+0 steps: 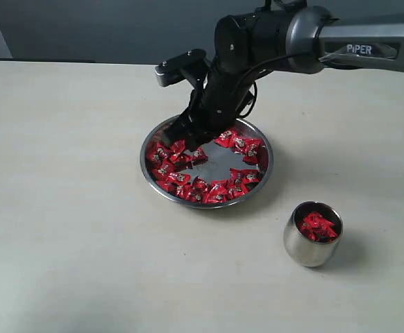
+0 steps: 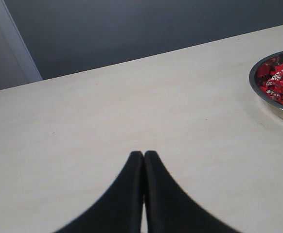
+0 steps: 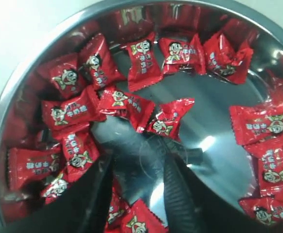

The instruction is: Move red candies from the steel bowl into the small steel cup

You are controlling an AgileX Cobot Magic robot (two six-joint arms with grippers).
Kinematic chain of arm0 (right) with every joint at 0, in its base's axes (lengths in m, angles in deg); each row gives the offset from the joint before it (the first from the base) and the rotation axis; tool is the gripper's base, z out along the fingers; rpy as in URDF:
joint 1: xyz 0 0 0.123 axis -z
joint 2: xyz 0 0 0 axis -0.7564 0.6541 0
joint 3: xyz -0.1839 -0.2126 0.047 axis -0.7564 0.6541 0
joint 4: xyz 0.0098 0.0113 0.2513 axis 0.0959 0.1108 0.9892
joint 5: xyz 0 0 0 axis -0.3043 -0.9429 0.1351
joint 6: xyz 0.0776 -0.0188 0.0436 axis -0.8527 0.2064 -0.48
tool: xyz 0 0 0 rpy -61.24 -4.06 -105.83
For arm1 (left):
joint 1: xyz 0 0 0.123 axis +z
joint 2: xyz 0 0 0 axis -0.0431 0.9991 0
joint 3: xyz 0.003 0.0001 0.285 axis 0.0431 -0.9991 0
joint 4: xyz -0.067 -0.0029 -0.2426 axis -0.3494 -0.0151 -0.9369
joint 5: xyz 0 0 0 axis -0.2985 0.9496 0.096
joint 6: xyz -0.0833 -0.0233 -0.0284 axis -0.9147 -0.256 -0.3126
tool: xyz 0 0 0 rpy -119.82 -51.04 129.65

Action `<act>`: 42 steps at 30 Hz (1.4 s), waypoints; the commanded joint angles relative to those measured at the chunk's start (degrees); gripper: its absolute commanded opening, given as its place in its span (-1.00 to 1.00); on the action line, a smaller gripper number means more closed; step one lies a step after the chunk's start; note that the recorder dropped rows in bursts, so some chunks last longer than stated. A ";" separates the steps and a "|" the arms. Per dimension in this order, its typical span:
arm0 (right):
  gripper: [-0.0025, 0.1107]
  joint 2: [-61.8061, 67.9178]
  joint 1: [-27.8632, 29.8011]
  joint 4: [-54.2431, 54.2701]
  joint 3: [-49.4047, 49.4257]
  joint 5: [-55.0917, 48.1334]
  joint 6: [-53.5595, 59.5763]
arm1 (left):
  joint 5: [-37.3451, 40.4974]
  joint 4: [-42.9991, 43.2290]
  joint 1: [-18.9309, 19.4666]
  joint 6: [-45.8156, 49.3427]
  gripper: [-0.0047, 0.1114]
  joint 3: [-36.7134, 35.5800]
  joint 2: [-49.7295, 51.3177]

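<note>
Right tool (image 1: pixel 188 151): held above the steel bowl (image 1: pixel 268 163), over the bowl's left side in the exterior view, with the arm reaching in from the upper right. In the right wrist view the right tool (image 3: pixel 139 162) is open: its two dark fingers (image 3: pixel 178 194) stand apart and bare steel floor shows between them. The tips are over the bowl bottom; cannot tell whether they touch it. A single candy (image 3: pixel 168 119) lies just past the tips, touching a neighbour on one side

Red candies (image 1: pixel 216 191): they lie in a ring along the inside of the bowl wall, leaving the flat centre mostly bare. The wrappers are shiny and crinkled, each with a small cartoon-face mark (right wrist view) (image 3: pixel 78 111)

Small steel cup (image 1: pixel 306 253): upright on the table (image 1: pixel 70 222), near the bowl but apart from it, to its lower right in the exterior view. Several red candies lie inside, visible at the mouth

Left tool (image 2: pixel 144 155): closed, both tips pressed together and gripping no object. It hangs over bare table (image 2: pixel 132 107), well apart from the steel bowl (image 2: pixel 277 110), whose rim and a few red candies (image 2: pixel 277 80) show at the edge of the left wrist view
</note>
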 commanded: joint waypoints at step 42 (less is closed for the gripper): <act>-0.95 5.06 0.13 -2.94 -0.21 8.25 -0.86 | -0.39 0.17 -0.02 -0.31 -0.91 0.06 -0.25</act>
